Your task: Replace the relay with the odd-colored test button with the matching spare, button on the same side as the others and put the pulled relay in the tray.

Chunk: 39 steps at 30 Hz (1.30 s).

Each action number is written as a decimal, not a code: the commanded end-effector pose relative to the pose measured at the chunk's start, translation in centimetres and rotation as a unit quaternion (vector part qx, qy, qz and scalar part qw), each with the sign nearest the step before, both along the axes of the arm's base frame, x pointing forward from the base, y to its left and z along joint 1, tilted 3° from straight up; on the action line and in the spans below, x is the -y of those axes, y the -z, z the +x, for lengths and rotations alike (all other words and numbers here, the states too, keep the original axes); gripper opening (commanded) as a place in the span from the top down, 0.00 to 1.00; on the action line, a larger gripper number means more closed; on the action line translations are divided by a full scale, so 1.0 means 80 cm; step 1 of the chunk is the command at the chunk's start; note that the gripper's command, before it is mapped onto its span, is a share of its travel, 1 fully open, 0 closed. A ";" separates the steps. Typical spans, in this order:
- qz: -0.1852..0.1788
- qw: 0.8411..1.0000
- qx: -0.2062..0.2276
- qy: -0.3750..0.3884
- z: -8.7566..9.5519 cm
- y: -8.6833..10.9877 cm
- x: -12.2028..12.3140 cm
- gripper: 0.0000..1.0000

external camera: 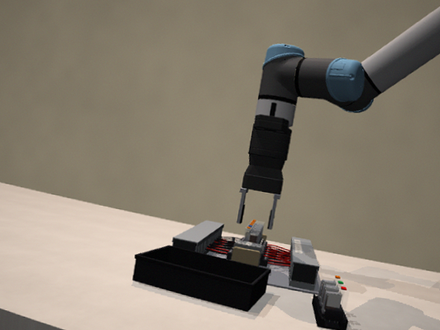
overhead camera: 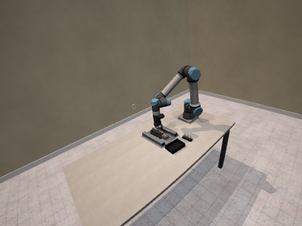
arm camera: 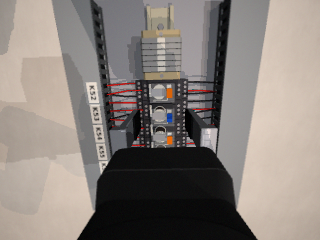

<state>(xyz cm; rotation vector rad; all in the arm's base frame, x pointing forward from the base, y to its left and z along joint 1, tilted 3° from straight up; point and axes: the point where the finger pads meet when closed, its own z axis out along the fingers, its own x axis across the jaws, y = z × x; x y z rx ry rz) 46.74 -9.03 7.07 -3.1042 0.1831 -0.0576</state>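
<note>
My gripper (overhead camera: 158,127) (external camera: 255,221) (arm camera: 162,118) is open and empty, pointing straight down above the relay row, its fingers to either side of it. In the wrist view a relay with a blue button (arm camera: 169,117) sits between a relay with an orange button (arm camera: 169,93) and another orange-button relay (arm camera: 170,140). The buttons are right of centre there. The gripper body hides the rest of the row. Three spares stand in a black holder (overhead camera: 187,139) (external camera: 332,318); their buttons are orange (external camera: 337,276), green (external camera: 339,282) and red (external camera: 344,288). The black tray (overhead camera: 175,145) (external camera: 193,281) looks empty.
Grey wire ducts (external camera: 201,234) (external camera: 305,254) (arm camera: 75,65) (arm camera: 245,65) flank the row, with red and black wires between. A terminal block (arm camera: 150,55) adjoins the row's end. Labels K52 (arm camera: 92,92) to K55 (arm camera: 101,151) are on one duct. Tray and holder stand beyond the panel's end.
</note>
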 end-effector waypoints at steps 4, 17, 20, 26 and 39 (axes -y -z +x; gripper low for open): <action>0.000 1.000 0.001 0.000 0.000 -0.001 0.000 0.00; 0.000 1.000 0.001 0.000 0.000 -0.004 0.000 0.00; 0.000 1.000 0.001 0.000 0.000 -0.004 0.000 0.00; 0.000 1.000 0.001 0.000 0.000 -0.005 0.000 0.00; 0.000 1.000 0.001 0.000 0.000 -0.003 0.000 0.00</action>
